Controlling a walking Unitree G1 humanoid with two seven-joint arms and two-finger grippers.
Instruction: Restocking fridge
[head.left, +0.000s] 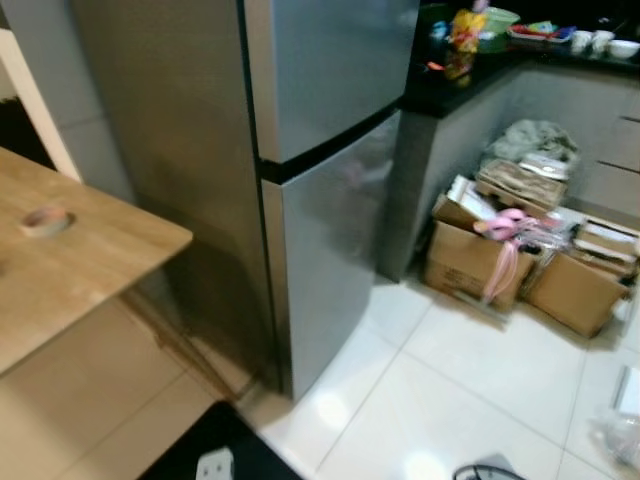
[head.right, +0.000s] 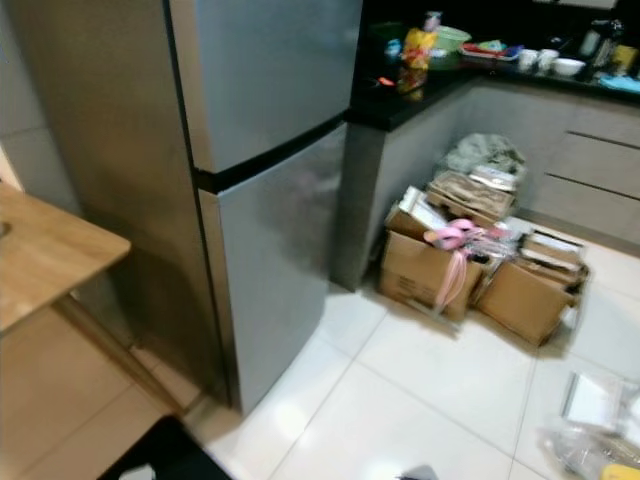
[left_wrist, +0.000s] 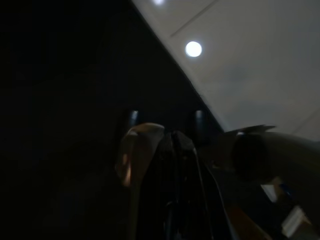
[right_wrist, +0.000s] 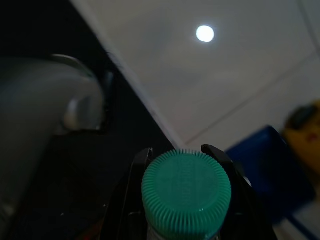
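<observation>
fridge restocking looks barely begun: the right gripper (right_wrist: 186, 165) pinches a green ribbed-cap bottle (right_wrist: 186, 188) down at the robot's side, the left gripper (left_wrist: 172, 160) hangs pressed together, and ahead the tall silver two-door fridge (head.left: 320, 170) stands unopened.

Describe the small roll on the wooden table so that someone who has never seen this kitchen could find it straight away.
Start at the tall silver fridge, both of whose doors are shut. To its left a light wooden table juts toward it. The roll of tape lies flat on that tabletop, away from the corner: a small pale ring with a hole in the middle, unlike the clutter of cardboard boxes on the fridge's far side.
</observation>
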